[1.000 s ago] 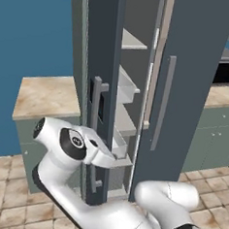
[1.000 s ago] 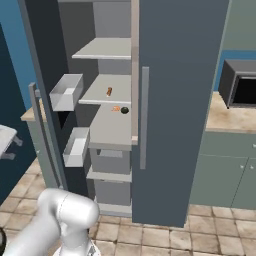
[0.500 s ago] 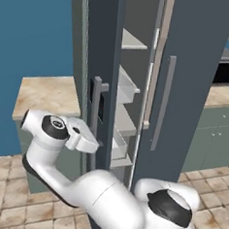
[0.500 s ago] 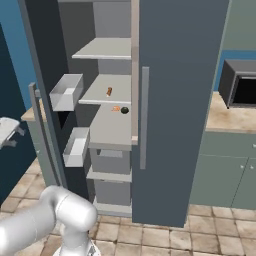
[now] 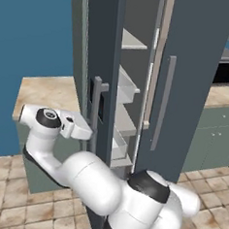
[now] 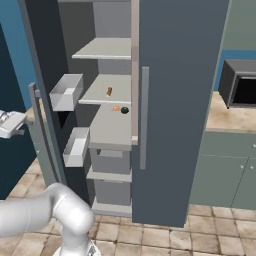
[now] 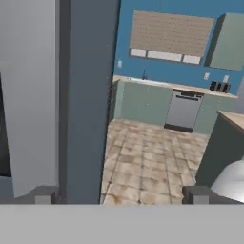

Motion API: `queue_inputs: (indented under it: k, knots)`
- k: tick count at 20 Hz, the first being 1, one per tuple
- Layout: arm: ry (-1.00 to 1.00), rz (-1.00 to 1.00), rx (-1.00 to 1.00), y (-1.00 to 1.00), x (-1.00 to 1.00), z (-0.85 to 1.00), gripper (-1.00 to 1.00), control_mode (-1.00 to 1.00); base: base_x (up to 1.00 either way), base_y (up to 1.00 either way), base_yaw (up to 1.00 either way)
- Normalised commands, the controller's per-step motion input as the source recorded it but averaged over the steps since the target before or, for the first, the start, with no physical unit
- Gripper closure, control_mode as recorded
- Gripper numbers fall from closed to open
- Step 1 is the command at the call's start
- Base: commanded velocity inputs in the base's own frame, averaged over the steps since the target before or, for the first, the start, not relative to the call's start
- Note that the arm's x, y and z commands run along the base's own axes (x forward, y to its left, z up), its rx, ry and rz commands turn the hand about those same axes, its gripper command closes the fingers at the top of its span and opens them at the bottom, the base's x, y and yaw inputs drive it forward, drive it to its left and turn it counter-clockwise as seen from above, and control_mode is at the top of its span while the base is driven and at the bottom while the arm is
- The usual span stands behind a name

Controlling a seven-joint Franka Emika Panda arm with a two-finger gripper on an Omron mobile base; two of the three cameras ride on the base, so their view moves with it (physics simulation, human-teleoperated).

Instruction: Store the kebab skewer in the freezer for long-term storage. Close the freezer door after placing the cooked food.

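The freezer (image 6: 175,100) stands with its left door swung wide. The kebab skewer (image 6: 109,91), a small reddish-brown stick, lies on a middle grey shelf inside. The freezer door (image 5: 108,62) is seen edge-on, its bar handle (image 5: 94,115) facing left. My gripper (image 5: 86,132) hangs on the door's outer side, just left of the handle and close to it, open and holding nothing. From the right base it sits at the far left (image 6: 15,125), beyond the door (image 6: 42,115). In the hand view the fingertips (image 7: 43,195) stand wide apart beside the door's grey face (image 7: 28,95).
Clear bins (image 6: 65,92) hang on the door's inner side. A small orange item (image 6: 116,108) and a dark one (image 6: 124,110) lie on the shelf below the skewer. A counter (image 5: 45,89) runs left of the freezer, a microwave (image 6: 240,90) sits right. Tiled floor (image 7: 152,162) lies open.
My arm has swung left and a little up, carrying the open gripper from in front of the door's edge to its outer side by the handle. The door and skewer have not moved.
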Motion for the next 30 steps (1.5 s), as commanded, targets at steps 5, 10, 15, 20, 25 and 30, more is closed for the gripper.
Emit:
queue_inputs:
  k: [5, 10, 15, 20, 25, 30]
  knots:
    - [0.02, 0.0, -0.07, 0.3, 0.43, 0.0, -1.0, -1.0, 0.0, 0.0, 0.0]
    - [0.02, 0.0, -0.04, -0.01, 0.36, 0.0, -1.0, -1.0, 0.0, 0.0, 0.0]
    - [0.07, 0.03, -0.02, -0.01, 0.22, 0.0, -1.0, -1.0, 0.0, 0.0, 0.0]
    - [0.04, 0.01, 0.0, -0.19, 0.0, 0.0, -1.0, -1.0, 0.0, 0.0, 0.0]
    - [0.01, 0.0, 0.0, -0.54, -0.07, 0.0, -1.0, -1.0, 0.0, 0.0, 0.0]
    - [0.01, 0.0, 0.0, -0.54, -0.07, 0.0, -1.0, -1.0, 0.0, 0.0, 0.0]
